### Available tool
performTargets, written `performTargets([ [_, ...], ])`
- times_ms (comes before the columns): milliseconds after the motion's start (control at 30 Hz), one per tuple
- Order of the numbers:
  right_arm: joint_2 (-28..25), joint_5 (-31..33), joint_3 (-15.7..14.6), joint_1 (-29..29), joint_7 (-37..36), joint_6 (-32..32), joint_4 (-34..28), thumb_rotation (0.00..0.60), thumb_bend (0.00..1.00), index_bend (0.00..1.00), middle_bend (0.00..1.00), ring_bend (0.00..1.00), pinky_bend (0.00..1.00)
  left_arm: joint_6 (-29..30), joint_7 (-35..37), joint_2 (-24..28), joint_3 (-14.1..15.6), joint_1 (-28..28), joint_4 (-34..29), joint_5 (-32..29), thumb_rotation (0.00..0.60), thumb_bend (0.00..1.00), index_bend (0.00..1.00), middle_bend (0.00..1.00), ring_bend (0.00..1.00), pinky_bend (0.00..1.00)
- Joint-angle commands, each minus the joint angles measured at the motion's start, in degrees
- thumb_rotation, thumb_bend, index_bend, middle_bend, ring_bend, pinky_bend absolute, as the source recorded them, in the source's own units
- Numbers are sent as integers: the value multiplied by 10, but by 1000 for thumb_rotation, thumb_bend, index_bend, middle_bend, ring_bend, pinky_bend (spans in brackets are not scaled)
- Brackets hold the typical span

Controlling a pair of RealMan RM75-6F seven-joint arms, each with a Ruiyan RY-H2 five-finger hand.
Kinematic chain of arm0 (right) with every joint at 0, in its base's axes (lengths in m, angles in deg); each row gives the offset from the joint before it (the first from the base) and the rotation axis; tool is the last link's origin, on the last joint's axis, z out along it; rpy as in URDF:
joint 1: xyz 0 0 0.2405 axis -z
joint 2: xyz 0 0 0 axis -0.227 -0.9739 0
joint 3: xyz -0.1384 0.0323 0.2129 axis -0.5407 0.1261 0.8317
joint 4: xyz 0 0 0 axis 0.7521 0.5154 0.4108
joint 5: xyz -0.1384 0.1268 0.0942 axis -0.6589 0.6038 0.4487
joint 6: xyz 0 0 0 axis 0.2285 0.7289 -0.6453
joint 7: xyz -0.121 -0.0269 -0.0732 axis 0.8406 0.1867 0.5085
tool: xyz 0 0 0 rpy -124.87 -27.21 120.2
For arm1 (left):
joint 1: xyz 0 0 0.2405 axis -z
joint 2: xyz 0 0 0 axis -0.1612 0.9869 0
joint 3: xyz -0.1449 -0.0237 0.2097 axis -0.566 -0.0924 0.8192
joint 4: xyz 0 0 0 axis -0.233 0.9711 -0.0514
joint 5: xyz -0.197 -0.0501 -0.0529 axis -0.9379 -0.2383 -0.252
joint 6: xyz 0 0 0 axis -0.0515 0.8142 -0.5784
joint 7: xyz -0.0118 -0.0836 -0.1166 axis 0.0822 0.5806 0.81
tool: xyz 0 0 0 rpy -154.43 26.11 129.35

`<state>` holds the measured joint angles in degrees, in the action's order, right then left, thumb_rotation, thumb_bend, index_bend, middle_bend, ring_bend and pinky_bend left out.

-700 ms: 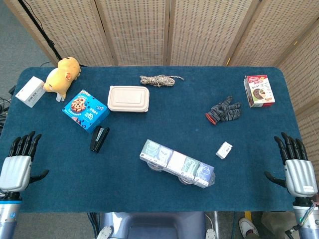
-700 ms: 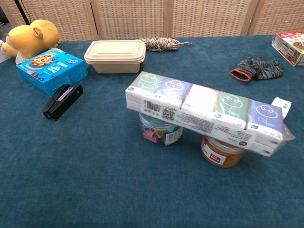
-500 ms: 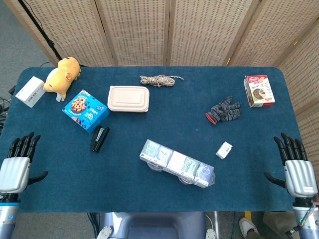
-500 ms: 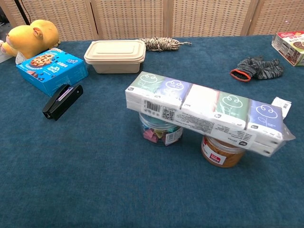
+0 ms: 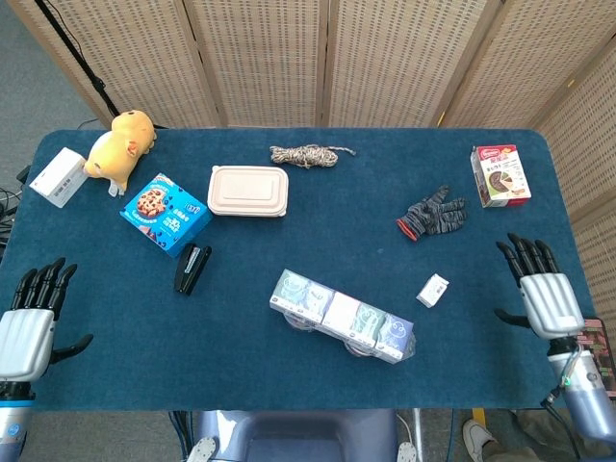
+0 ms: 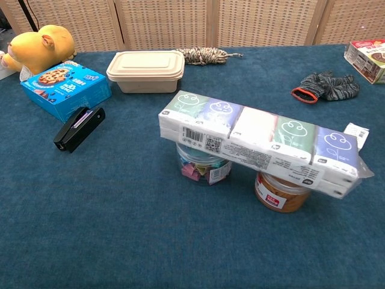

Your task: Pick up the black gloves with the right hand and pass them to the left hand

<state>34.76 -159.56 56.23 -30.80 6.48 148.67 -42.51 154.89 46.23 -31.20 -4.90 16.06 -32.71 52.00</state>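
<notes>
Right hand (image 5: 544, 298), fingers spread and empty, has moved nearer the gloves (image 5: 432, 214), which lie ahead-left of it, fingers pointing away rightward.

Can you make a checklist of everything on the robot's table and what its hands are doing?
Surface: blue cloth table, flat.
Job's things: gloves lie on the table, far right side, untouched.
Clutter: tissue pack rests on two jars; stapler; cookie box; lunch box; plush toy; rope; red box; small white box; white box.
Robot hands: left robot hand open, at the near left edge; right robot hand open, at the near right edge, apart from the gloves.
Cables: some by the table's left edge.
Surroundings: woven screens behind; grey floor.
</notes>
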Motion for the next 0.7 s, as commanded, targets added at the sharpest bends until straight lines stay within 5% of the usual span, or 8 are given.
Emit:
performTargets([
  [33,38,3,20,-81,-56,-91,92,600,0,0,0,0,0,-1,-6,-3,-3,-1,0,0,600,25,0,0,0,0],
  [333,143,3,24,-206,-155,-220,296,600,0,0,0,0,0,-17,-16,-17,-24,3,10,-27,600,26,0,0,0,0],
  [700,284,-44,-30,-312,-253,-307,556,600,0,28,0,0,0,-38,0,-24,-47,15,30,-49,600,26,0,0,0,0],
])
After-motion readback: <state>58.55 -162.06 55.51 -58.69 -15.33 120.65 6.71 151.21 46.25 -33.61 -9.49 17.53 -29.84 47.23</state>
